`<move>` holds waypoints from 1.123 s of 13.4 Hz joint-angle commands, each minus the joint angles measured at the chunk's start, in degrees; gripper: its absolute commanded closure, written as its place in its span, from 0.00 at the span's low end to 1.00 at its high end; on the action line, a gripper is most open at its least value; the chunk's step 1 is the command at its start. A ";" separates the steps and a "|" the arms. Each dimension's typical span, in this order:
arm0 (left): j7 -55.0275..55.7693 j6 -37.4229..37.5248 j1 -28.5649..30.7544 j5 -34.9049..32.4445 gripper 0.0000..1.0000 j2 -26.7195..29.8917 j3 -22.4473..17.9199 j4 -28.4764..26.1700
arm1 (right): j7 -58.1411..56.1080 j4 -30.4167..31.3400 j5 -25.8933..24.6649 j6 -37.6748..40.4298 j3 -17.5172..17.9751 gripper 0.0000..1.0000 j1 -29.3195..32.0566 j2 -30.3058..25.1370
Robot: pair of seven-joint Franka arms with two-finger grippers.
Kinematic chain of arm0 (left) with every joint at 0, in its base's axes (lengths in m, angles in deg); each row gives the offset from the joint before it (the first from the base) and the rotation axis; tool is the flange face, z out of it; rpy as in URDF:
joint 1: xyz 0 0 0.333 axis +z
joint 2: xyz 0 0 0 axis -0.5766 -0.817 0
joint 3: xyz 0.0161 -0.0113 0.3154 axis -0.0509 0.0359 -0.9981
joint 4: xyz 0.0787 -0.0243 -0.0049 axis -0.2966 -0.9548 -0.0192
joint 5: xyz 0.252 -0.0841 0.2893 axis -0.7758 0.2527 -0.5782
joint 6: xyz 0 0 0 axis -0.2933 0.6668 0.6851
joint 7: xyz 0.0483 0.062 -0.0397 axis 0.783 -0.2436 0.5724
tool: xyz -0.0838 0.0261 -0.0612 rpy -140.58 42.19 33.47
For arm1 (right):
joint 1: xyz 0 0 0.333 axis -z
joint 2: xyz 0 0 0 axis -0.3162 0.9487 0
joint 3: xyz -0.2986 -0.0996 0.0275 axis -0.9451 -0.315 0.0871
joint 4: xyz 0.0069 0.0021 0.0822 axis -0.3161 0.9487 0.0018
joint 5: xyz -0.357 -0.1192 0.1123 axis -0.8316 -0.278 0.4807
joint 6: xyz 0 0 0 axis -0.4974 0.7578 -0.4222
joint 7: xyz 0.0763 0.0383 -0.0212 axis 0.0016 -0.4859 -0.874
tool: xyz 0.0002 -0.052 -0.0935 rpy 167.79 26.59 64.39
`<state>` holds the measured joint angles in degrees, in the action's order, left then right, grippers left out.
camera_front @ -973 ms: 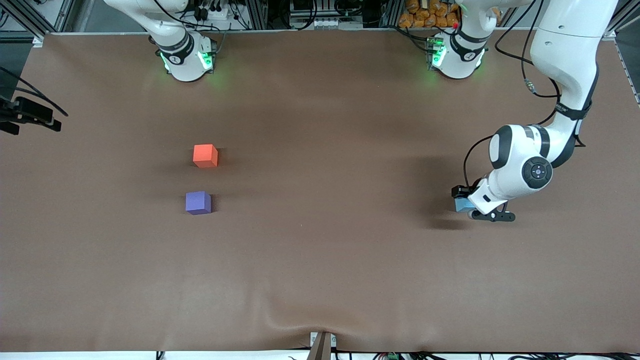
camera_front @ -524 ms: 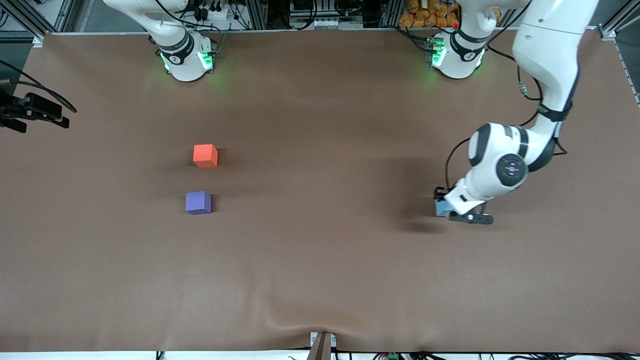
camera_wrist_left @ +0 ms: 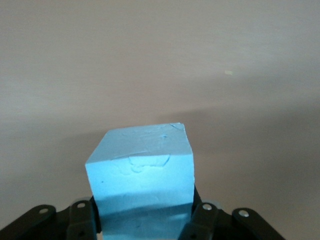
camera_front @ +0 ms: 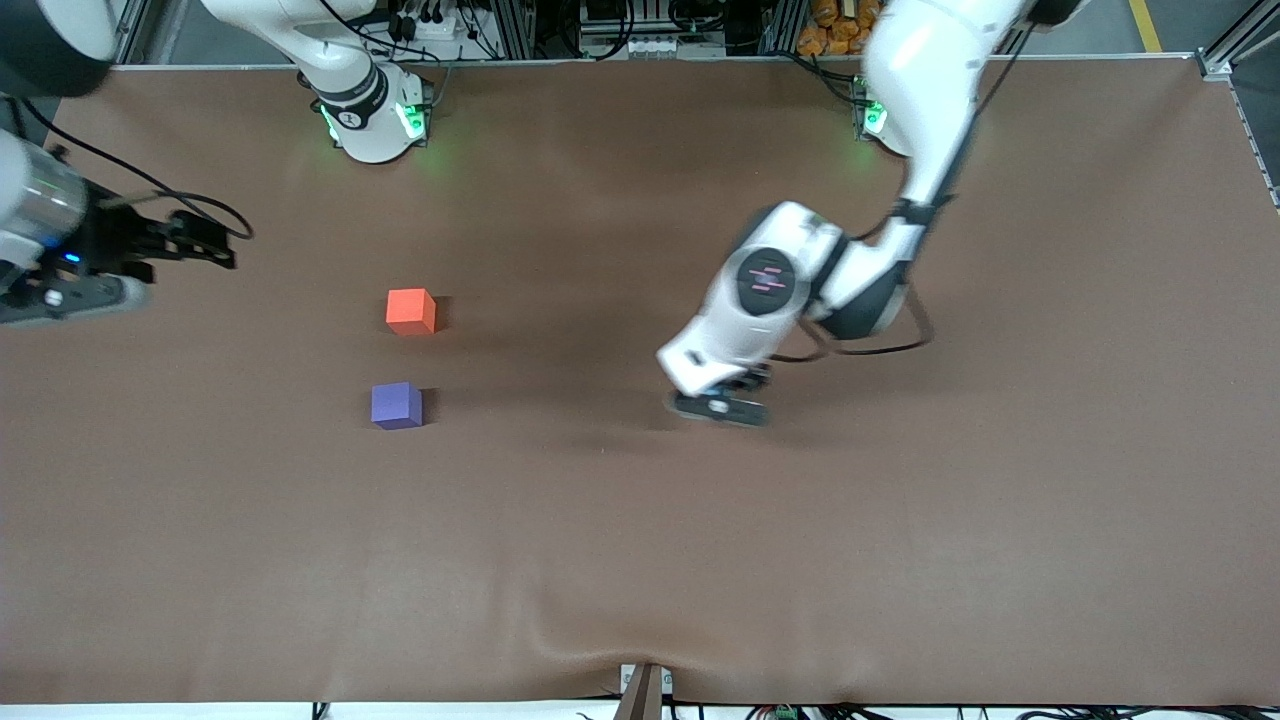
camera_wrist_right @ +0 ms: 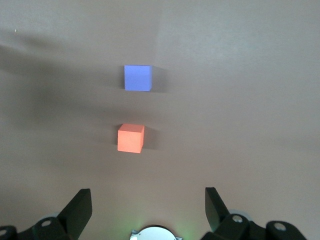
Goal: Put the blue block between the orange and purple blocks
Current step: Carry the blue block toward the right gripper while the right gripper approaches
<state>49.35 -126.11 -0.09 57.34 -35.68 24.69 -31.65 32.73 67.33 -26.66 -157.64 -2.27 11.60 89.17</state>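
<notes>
The blue block (camera_wrist_left: 142, 172), a light sky-blue cube, is clamped between the fingers of my left gripper (camera_wrist_left: 144, 220). In the front view my left gripper (camera_front: 716, 404) hangs over the middle of the table and the arm hides the block. The orange block (camera_front: 411, 311) and the purple block (camera_front: 397, 405) sit apart on the mat toward the right arm's end, the purple one nearer the front camera. Both show in the right wrist view, orange (camera_wrist_right: 131, 138) and purple (camera_wrist_right: 137, 77). My right gripper (camera_front: 212, 245) is open and empty in the air over the right arm's end of the table.
The brown mat (camera_front: 640, 550) covers the whole table and has a wrinkle at its front edge. The two arm bases (camera_front: 372, 120) stand along the back edge. A gap of about one block's width lies between the orange and purple blocks.
My left arm has carried the blue block from the left arm's end to over the table's middle. My right gripper has come farther into the front view.
</notes>
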 commanded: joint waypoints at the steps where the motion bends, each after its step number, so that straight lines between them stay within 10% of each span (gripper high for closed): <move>1: 1.46 2.05 -5.19 0.87 1.00 -7.40 -0.90 10.13 | 1.80 -0.19 1.69 -2.37 -0.35 0.00 -2.30 2.85; 4: 6.90 -2.67 -10.04 0.96 1.00 -12.15 -0.90 11.47 | 1.71 -0.28 10.30 -3.43 -0.35 0.00 -2.48 6.90; 9: 12.37 -10.52 -13.22 0.87 1.00 -17.36 -1.43 12.71 | 1.71 -0.19 10.41 -4.67 -0.35 0.00 -6.96 11.04; 10: 12.63 -10.26 -13.31 0.61 0.01 -17.09 -1.78 12.53 | 1.71 -0.19 10.41 -4.75 -0.35 0.00 -7.66 11.65; 15: 12.46 3.15 -12.17 -4.03 0.00 -7.54 -2.66 11.39 | 7.13 2.88 10.67 -15.01 -0.35 0.00 -13.54 17.19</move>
<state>61.15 -130.13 -12.46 55.97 -49.34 22.63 -18.83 35.96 68.74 -16.86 -169.24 -2.13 0.77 105.27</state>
